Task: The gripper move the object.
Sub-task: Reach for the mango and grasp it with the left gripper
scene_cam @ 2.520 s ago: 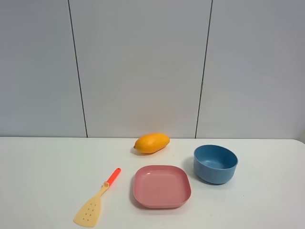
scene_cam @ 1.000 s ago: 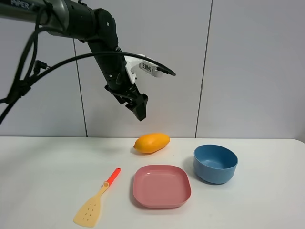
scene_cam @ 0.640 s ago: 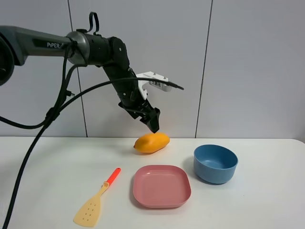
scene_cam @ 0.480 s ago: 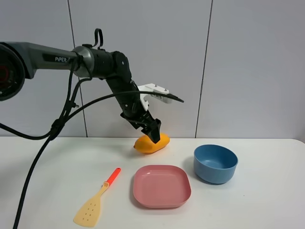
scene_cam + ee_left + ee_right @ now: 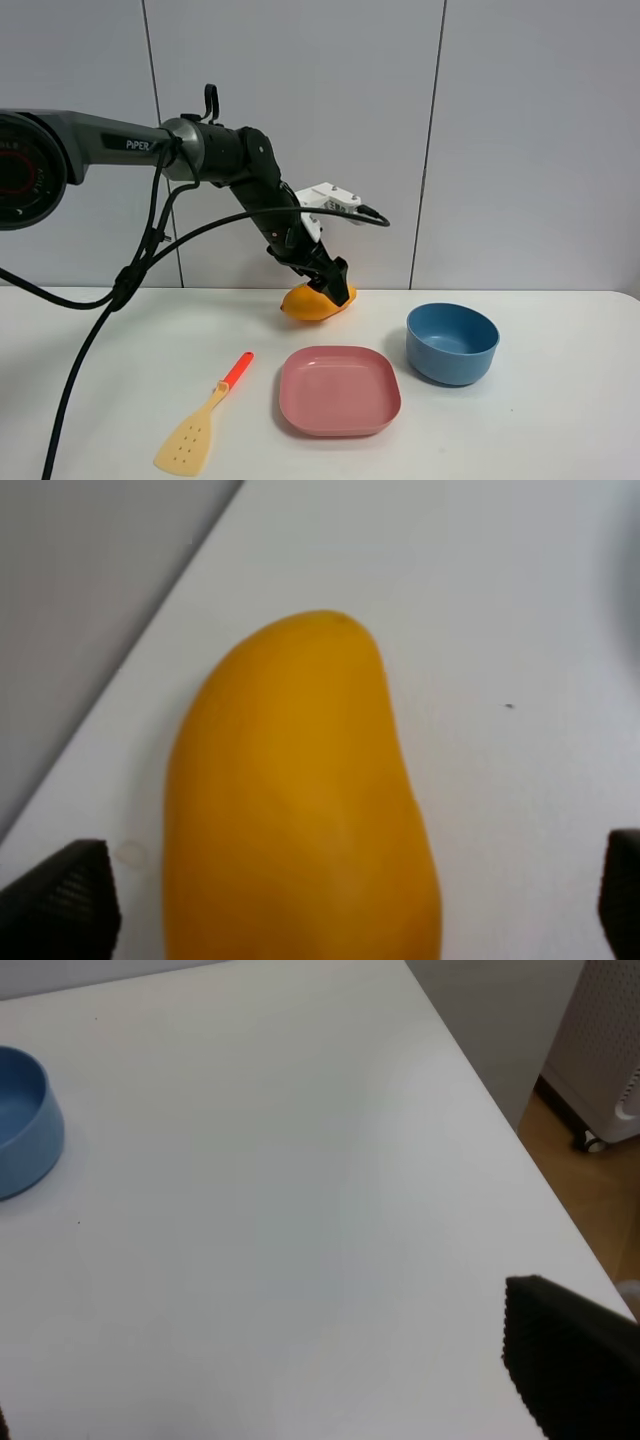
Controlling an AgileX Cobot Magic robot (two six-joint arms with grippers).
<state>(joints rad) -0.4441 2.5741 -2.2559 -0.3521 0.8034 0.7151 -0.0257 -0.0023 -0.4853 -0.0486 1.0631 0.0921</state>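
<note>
The mango [image 5: 304, 304] lies on its side on the bench [image 5: 520, 430], close to the back wall [image 5: 300, 120] and just behind the pink plate [image 5: 340, 390]; the blue bowl [image 5: 452, 343] stands to the plate's right and the spatula [image 5: 205, 415] well to its left.

The left gripper [image 5: 335, 290] is held low over the mango's right end; its fingers [image 5: 60, 905] are spread wide, one on each side of the fruit, and no contact is shown. The step in hand is therefore judged to be the setting of the grasp; nothing has been gripped or lifted yet. The next move is thought to call for a slight further descent if needed, then a closing across the mango's narrow width. Because the skin is smooth and rounded, a centred squeeze is advised so that the fruit is not squirted out. No destination is given by the task.

In the high view the layout and the arm's reach are shown, but the gap between the fingers is hidden. In the left wrist view that gap is made plain, with the mango's length running between the tips.

The right gripper [image 5: 265, 1370] is seen only in its own view, over bare bench near the edge, well apart from the bowl; its fingers [image 5: 570, 1360] are apart, nothing between them.
</note>
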